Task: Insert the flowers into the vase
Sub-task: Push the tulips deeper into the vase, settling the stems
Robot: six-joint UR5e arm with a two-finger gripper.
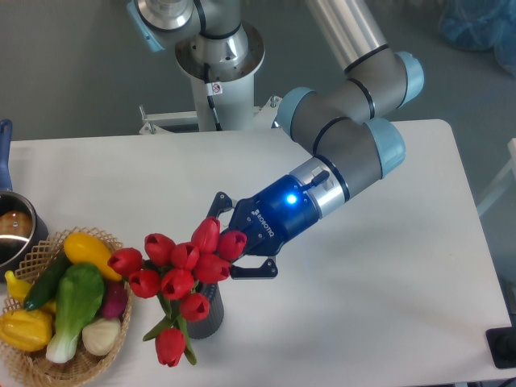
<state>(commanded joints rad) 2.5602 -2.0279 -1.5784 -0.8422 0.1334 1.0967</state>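
- The flowers (179,278): I count ten red tulip buds in one bunch, green stems and leaves under them, sitting low on my screen toward 7 o'clock of the table's middle.
- One bud droops lowest, at 6 o'clock of the bunch, out in front of the vase (206,313).
- I see one vase, dark grey and ribbed, directly under the bunch; the stems run down toward its mouth, but the buds hide the rim, so I cannot tell how deep they sit.
- One gripper (239,246) comes in from 2 o'clock; its dark fingers straddle the buds at the upper right of the bunch. Whether the jaws pinch the bunch or stand loose around it, I cannot tell: buds cover the tips.
- At 9 o'clock of the vase, one wicker basket (32,254) holds toy vegetables: yellow, green, purple and white pieces. The leftmost bud hangs just beside its rim.
- At the left edge, one steel pot (11,234) with a blue handle, touching the basket's far side.
- All stand on the white table (379,322).
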